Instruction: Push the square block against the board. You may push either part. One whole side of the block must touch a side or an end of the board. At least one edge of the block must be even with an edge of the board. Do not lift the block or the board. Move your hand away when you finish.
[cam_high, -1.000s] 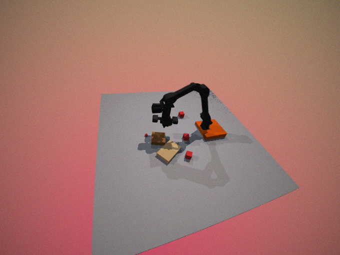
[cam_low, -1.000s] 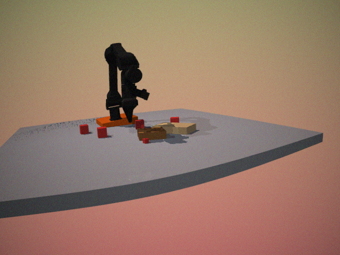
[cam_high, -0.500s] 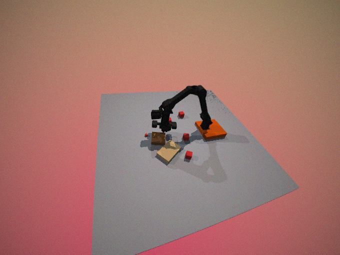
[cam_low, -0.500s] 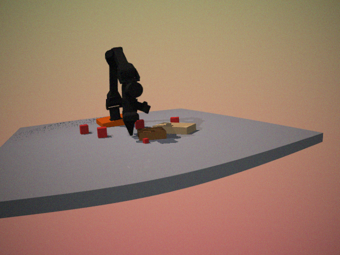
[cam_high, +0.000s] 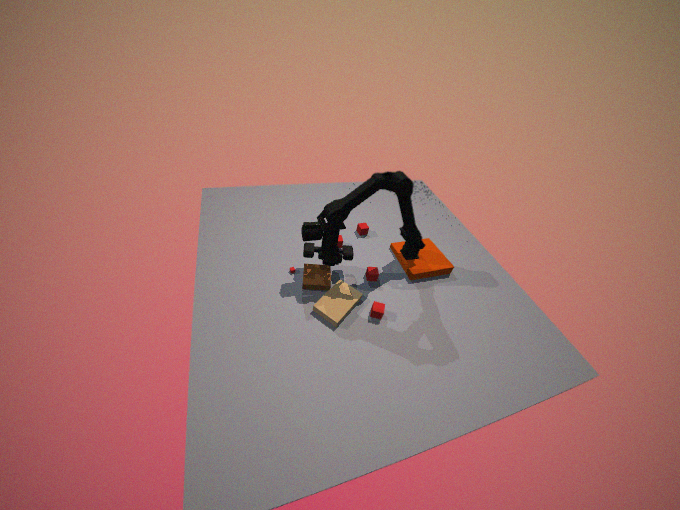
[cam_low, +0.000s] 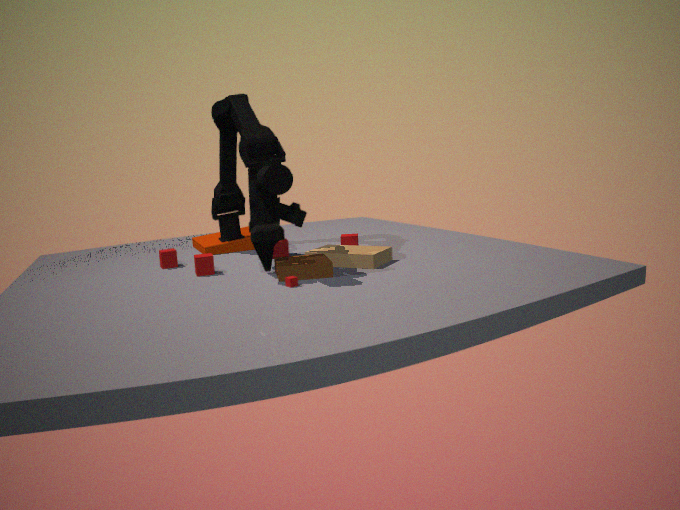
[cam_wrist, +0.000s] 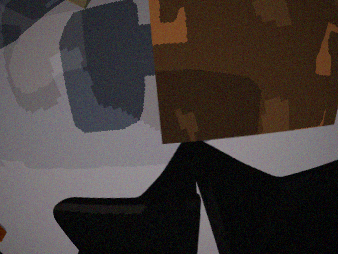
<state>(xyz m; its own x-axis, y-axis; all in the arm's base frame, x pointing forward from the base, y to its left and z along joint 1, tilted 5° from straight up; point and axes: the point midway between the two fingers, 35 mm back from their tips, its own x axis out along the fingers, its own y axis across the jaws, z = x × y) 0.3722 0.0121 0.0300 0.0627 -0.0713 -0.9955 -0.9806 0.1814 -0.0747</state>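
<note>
And there the claw (cam_high: 331, 263) (cam_low: 268, 269) (cam_wrist: 189, 146), pressed together, was lined up at the brown block (cam_high: 316, 277) (cam_low: 304, 267) (cam_wrist: 215, 75), beside the tan board (cam_high: 336, 304) (cam_low: 373, 256), its pushing step apparently beginning, a turning shove to line its side up with the board's needed next!

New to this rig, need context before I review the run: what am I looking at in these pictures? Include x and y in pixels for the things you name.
One black six-joint arm on an orange base plate (cam_high: 433, 263) (cam_low: 205, 244). The top picture looks down from above, the exterior one from beside the table, the wrist one from the arm, past its fingers.

On the gray table (cam_high: 263, 384) (cam_low: 219, 329) lie a brown square block (cam_high: 316, 277) (cam_low: 307, 268) (cam_wrist: 215, 55), a tan board (cam_high: 336, 303) (cam_low: 373, 256) and several small red cubes (cam_high: 377, 310) (cam_low: 204, 264).

The hand (cam_high: 330, 263) (cam_low: 268, 268) (cam_wrist: 189, 146) is shut, holding nothing, its tip near the block.
</note>
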